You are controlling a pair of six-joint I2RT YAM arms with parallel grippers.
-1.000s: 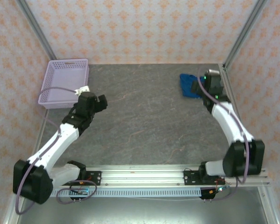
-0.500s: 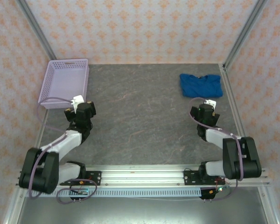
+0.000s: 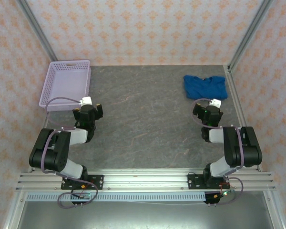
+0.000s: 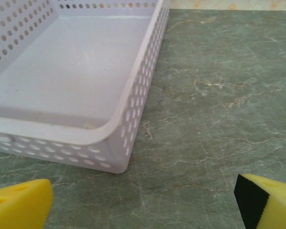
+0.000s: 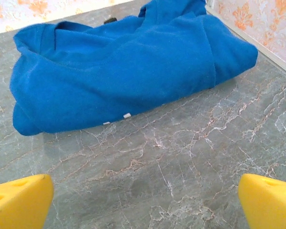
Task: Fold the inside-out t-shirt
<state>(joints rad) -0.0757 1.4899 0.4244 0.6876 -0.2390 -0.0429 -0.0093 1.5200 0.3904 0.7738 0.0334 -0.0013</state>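
The royal-blue t-shirt (image 3: 205, 87) lies folded into a compact rectangle at the back right of the table, close to the right wall; the right wrist view shows the t-shirt (image 5: 119, 67) as a folded bundle just beyond the fingers. My right gripper (image 3: 206, 114) is drawn back near its base, a short way in front of the shirt, open, with bare table between its yellow fingertips (image 5: 19, 202). My left gripper (image 3: 88, 113) is also retracted and open, just in front of the basket's near corner, its yellow fingertips (image 4: 267, 200) wide apart over bare table.
A lavender mesh basket (image 3: 52, 95) stands empty at the back left; its near corner (image 4: 117, 157) is close to the left fingers. Metal frame posts and patterned walls enclose the table. The grey marbled tabletop (image 3: 148, 124) lies bare between the arms.
Both arms have pulled back from the far table and folded down toward their bases. The right gripper left the shirt, which lies where it was. Both grippers stayed open.
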